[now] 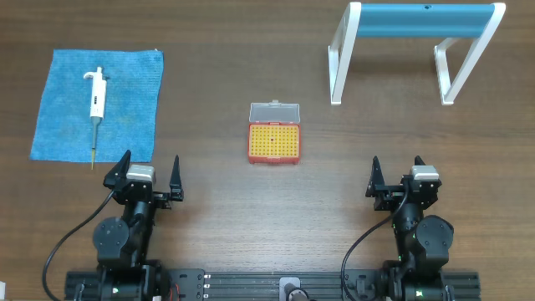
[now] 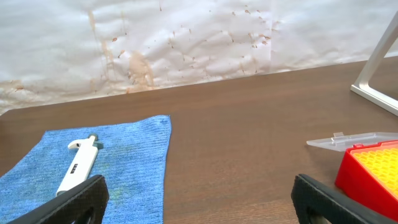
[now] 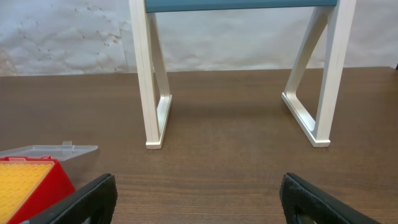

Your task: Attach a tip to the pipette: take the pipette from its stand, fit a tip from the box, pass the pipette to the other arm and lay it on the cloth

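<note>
The white pipette [image 1: 95, 96] lies on the blue cloth [image 1: 125, 109] at the far left, with a yellow tip [image 1: 93, 154] at its near end reaching the cloth's edge. In the left wrist view the pipette [image 2: 79, 165] rests on the cloth [image 2: 134, 155]. The red tip box [image 1: 273, 143] with yellow tips stands mid-table, its clear lid folded back; the box [image 2: 373, 174] is also in the left wrist view and the box [image 3: 28, 186] in the right wrist view. My left gripper [image 1: 149, 174] is open near the cloth's front corner. My right gripper [image 1: 397, 177] is open at the front right. Both hold nothing.
The white stand [image 1: 418, 46] with its blue top bar stands at the back right, with no pipette on it; its legs [image 3: 152, 93] rise ahead of my right gripper. Bare wooden table [image 1: 276, 217] lies between the arms and the box.
</note>
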